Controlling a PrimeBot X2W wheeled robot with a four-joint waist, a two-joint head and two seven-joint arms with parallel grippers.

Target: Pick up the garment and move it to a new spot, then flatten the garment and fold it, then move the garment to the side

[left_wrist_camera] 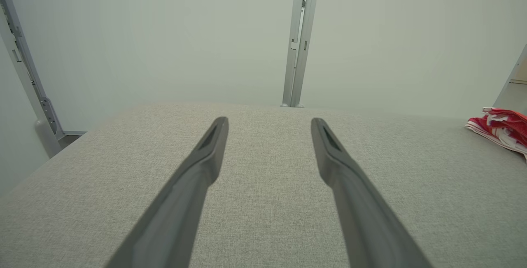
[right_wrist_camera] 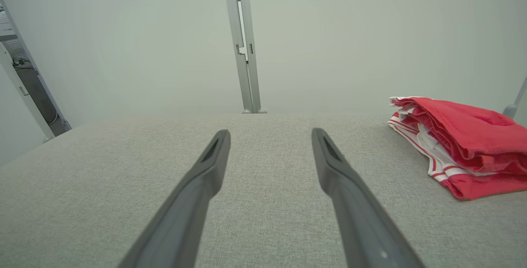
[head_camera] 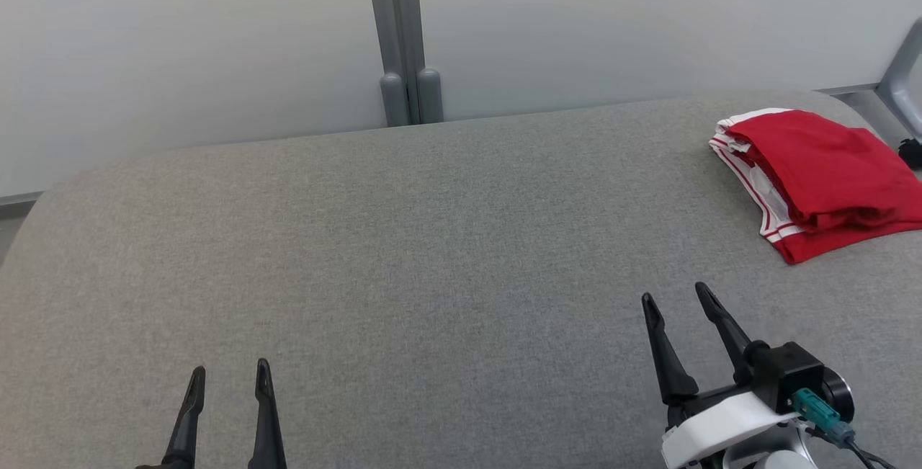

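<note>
One folded garment (head_camera: 821, 173) lies beyond right claw (head_camera: 677, 300), apart.

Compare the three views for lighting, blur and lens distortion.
Head view: even, diffuse light, no glare or hard shadows; the red garment and grey surface look sharp. Left wrist view: the left claw blurs toward the lens, and the side post leans, likely wide-angle distortion. Right wrist view: the right claw blurs likewise; the garment is crisp.
</note>
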